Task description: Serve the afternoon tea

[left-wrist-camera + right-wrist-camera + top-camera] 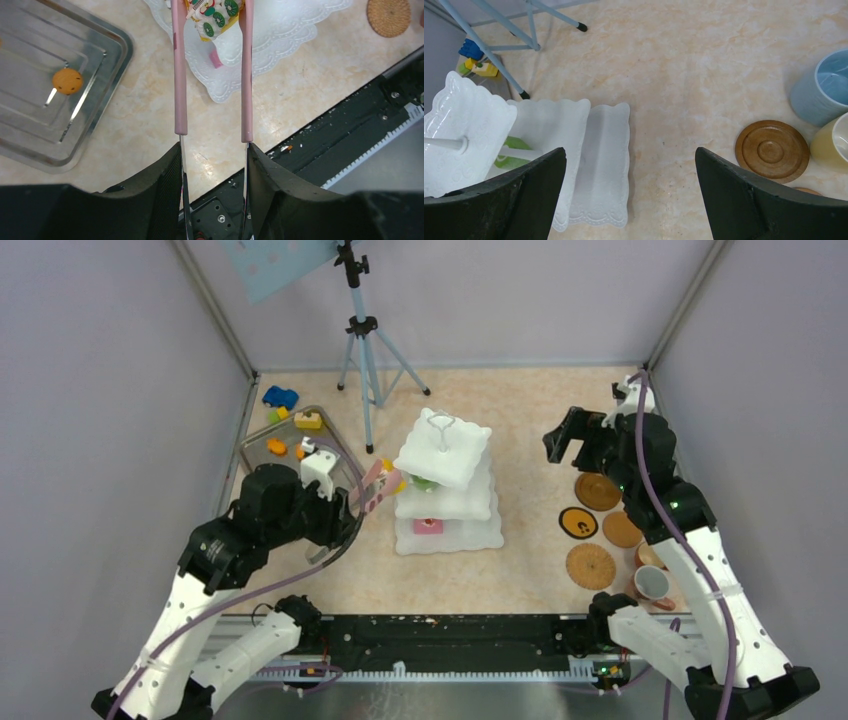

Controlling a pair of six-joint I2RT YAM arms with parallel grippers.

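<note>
Top external: black coaster (578,523), orange mark unreadable.

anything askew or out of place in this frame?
The stand's top tier sits twisted against the two lower tiers, so its corners do not line up. A blue toy car lies by the far corner of the steel tray, which is odd for a tea setting. No spill or damage is visible.

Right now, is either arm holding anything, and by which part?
The left gripper clamps the tongs at their metal end; their tips pinch a pastry by its sides. The right gripper holds nothing.
</note>
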